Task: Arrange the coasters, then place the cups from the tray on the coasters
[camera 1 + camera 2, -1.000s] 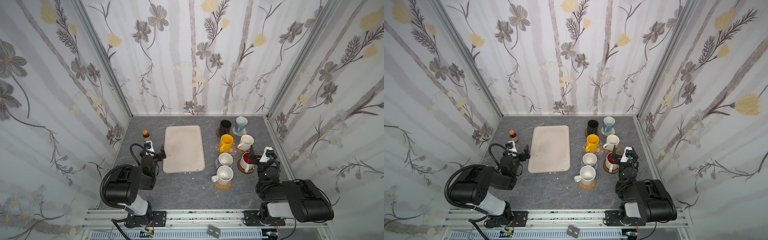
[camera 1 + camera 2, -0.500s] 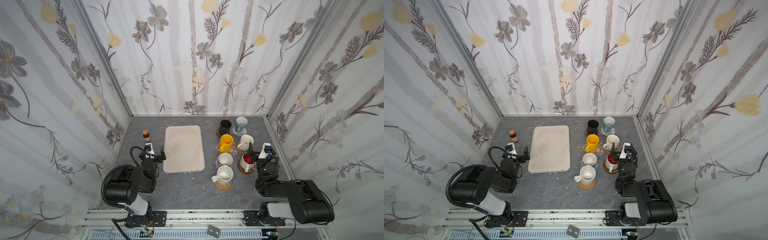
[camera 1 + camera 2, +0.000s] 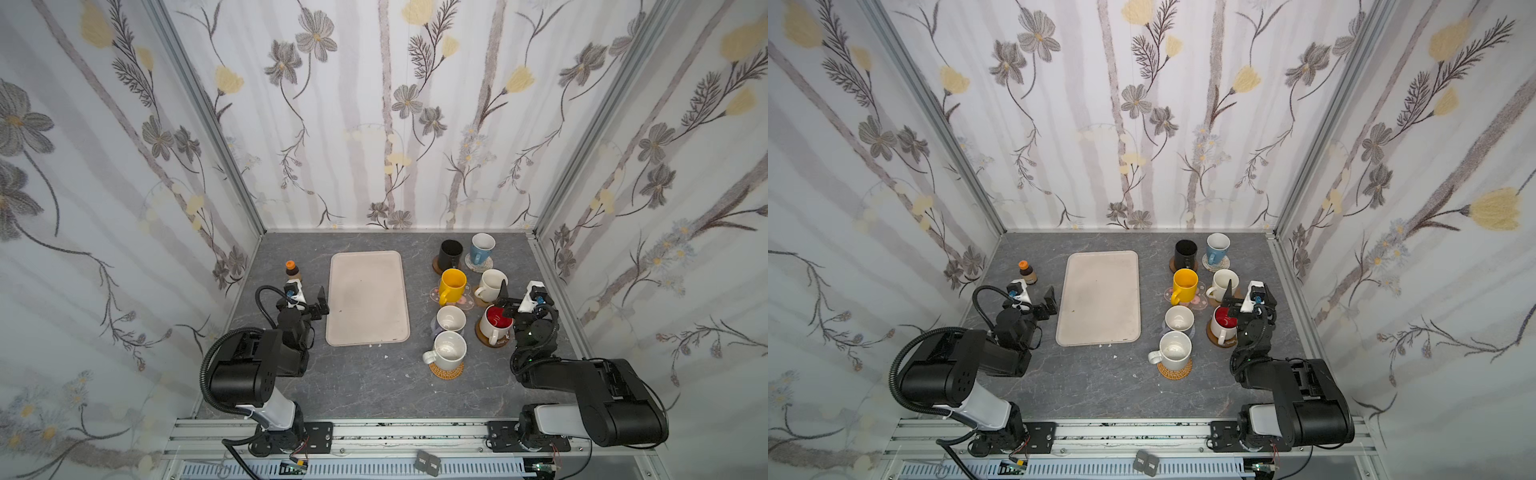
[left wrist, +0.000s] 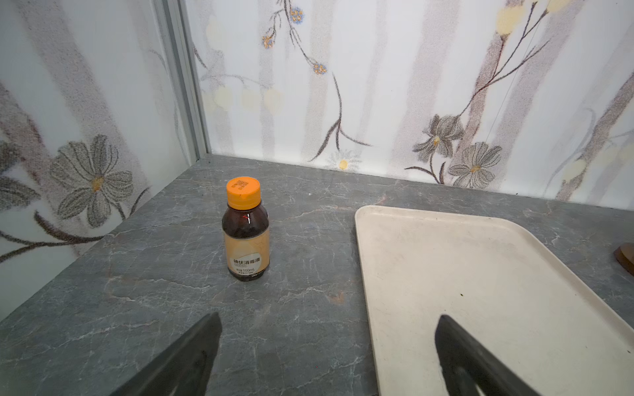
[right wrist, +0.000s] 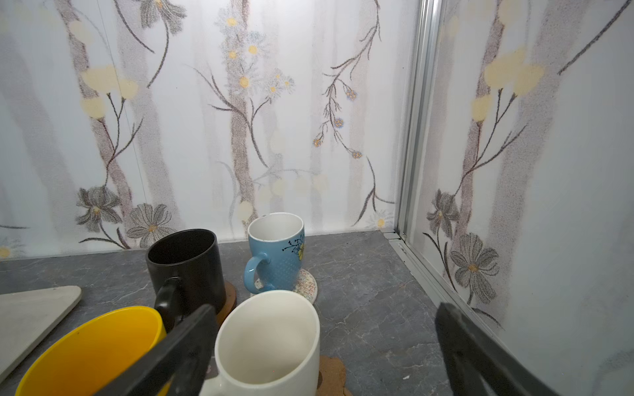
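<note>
Since all seven mugs (image 3: 453, 283) seem set on coasters (image 3: 448, 372) right of the bare tray (image 3: 368, 303), the right gripper (image 3: 523, 296), spread wide and empty above the red-lined mug (image 3: 495, 323), should lift clear without clipping rims, the left gripper (image 4: 328, 319) likewise wide, empty.

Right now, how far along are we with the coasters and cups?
Done: the tray is bare, and seven cups stand right of it, from the black cup to the front white cup on its rattan coaster; the coaster under the lavender cup barely shows. In hand: nothing; left gripper and right gripper are open and empty. Left: apparently nothing but a check.
</note>
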